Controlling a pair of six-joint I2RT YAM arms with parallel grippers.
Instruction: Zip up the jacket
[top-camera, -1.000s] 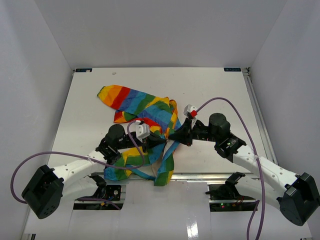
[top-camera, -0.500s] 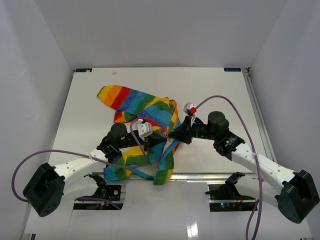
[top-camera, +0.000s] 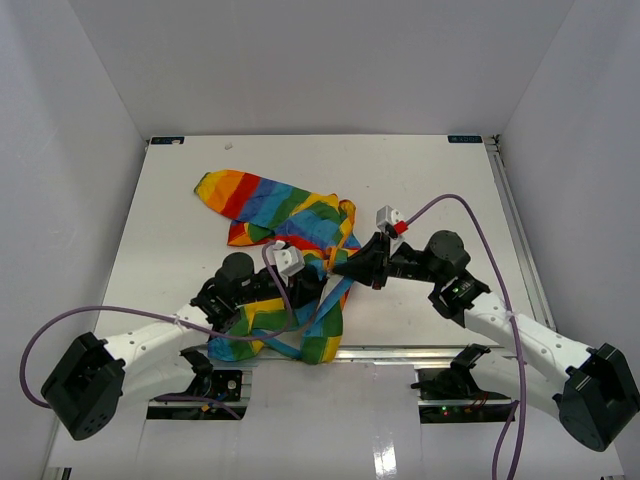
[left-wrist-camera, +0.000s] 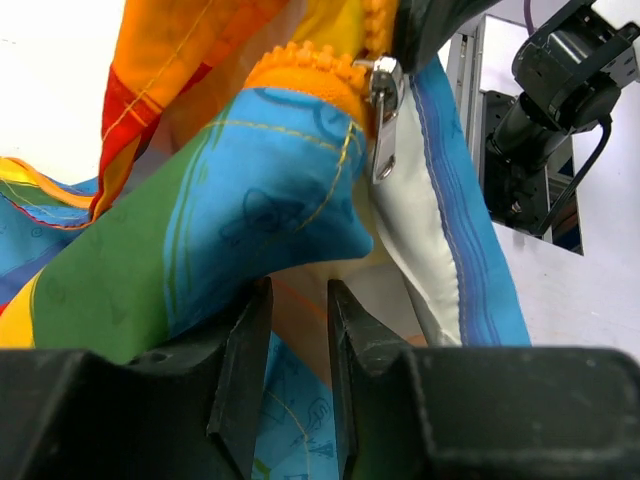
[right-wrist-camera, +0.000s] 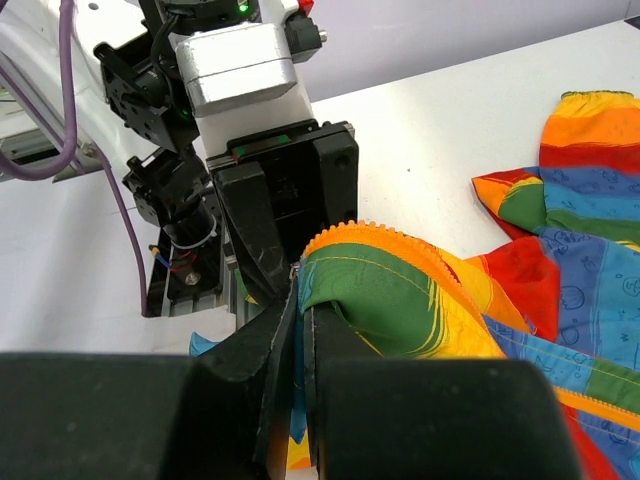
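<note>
The rainbow-striped jacket (top-camera: 270, 205) lies crumpled on the white table (top-camera: 440, 180), its lower part lifted between my two grippers. My left gripper (top-camera: 318, 283) is opening beside a fold of its fabric (left-wrist-camera: 250, 210). In the left wrist view the gripper (left-wrist-camera: 298, 300) has nothing between its fingers (left-wrist-camera: 245, 370). The silver zipper slider (left-wrist-camera: 383, 90) with its hanging pull sits on the orange teeth, beside the white lining and light-blue trim (left-wrist-camera: 470, 220). My right gripper (top-camera: 338, 270) meets it tip to tip. In the right wrist view it (right-wrist-camera: 302, 300) is shut on the jacket's zipper edge (right-wrist-camera: 400, 290).
A metal rail (top-camera: 400, 351) runs along the table's near edge, and the jacket hem (top-camera: 320, 350) hangs over it. Purple cables (top-camera: 470, 215) loop above both arms. White walls enclose the table at left, right and back.
The hanging lower part of the jacket has shifted slightly towards the left. The right wrist has shifted slightly right; the left gripper is opening, and the right keeps its hold.
</note>
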